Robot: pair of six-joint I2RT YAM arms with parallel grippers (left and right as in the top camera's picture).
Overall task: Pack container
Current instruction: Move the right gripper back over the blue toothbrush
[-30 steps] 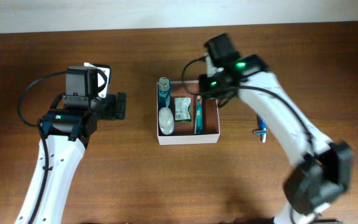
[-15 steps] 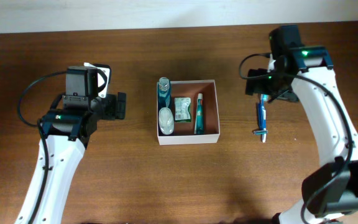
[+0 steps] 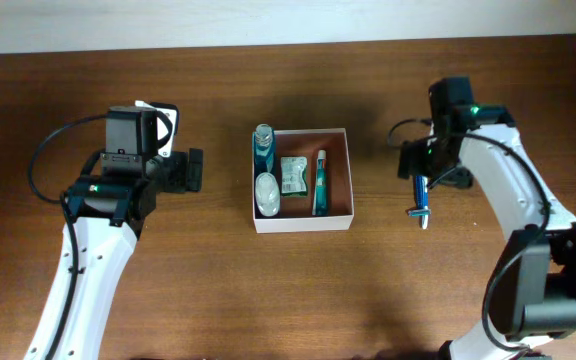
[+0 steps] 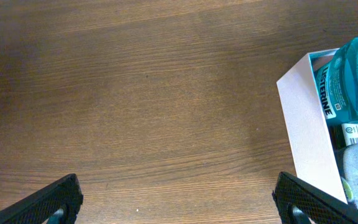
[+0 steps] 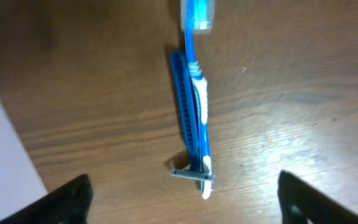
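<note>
The container (image 3: 303, 225), a white-walled box with a reddish-brown inside, sits mid-table. It holds a teal mouthwash bottle (image 3: 263, 143), a round clear item (image 3: 266, 190), a green packet (image 3: 292, 175) and a toothpaste tube (image 3: 320, 183). To its right a blue toothbrush (image 5: 197, 87) and a blue razor (image 5: 182, 124) lie side by side on the wood. My right gripper (image 5: 185, 205) hovers open just over them, holding nothing. My left gripper (image 4: 182, 208) stands wide open over bare table, left of the container's wall (image 4: 306, 118).
The container's white wall (image 5: 5, 143) shows at the left edge of the right wrist view. Dark wood table runs all round, and a pale wall borders its far edge (image 3: 288, 20).
My right arm has swung from over the container to the right and now hangs over the toothbrush and razor with its jaws open. The left arm has not moved.
</note>
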